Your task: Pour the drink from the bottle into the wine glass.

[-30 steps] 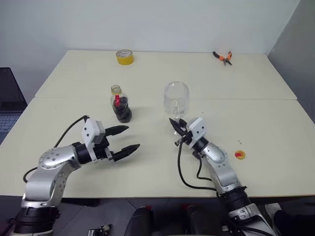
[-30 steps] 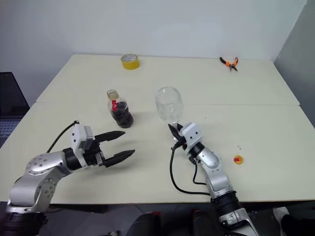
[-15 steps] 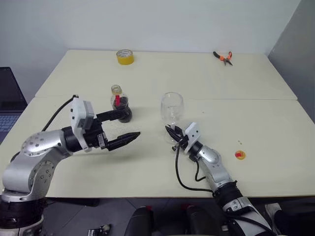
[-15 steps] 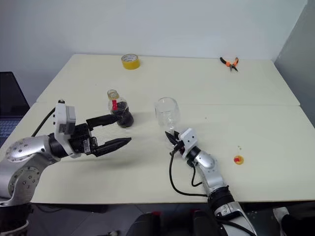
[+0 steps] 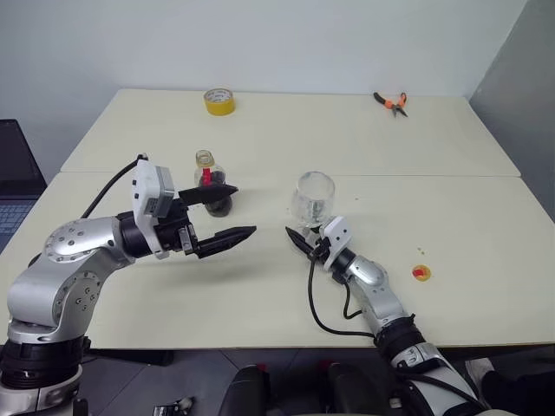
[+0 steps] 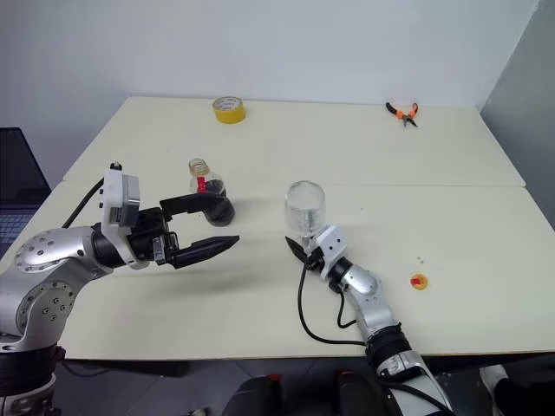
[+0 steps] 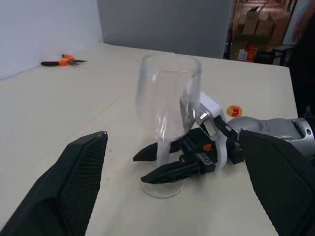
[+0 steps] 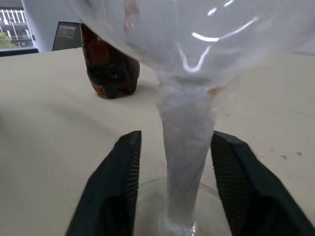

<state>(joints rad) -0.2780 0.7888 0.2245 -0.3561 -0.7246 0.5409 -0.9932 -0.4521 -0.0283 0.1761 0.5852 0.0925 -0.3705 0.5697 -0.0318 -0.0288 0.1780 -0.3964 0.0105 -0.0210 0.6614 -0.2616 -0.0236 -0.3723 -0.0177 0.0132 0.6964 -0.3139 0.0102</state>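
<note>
While the wine glass stands upright on its foot, the scene reads as follows.

Wine glass (image 5: 312,198): clear and empty, near the middle of the table (image 5: 451,173), its stem between the right hand's two fingers.

Right hand (image 8: 170,189): low at the base of the glass, fingers parted on either side of the stem with a gap showing on each side (released, not clamped on it).

Left hand (image 5: 227,211): raised above the table and pointing toward the glass, its two black fingers spread wide, grasping nothing.

Bottle (image 5: 211,184): upright on the table, well to the left of the glass, just behind the left hand's upper finger; I cannot tell whether that finger touches it. Its mouth is uncapped.

Drink (image 8: 109,69): dark brown, all in the lower body of the bottle.

Yellow cap (image 5: 421,273): lying on the table to the right of the right arm, well apart from the bottle.

Tape roll (image 5: 218,100): yellow, near the far edge.

Pliers (image 5: 392,101): orange-handled, at the far right corner.
</note>
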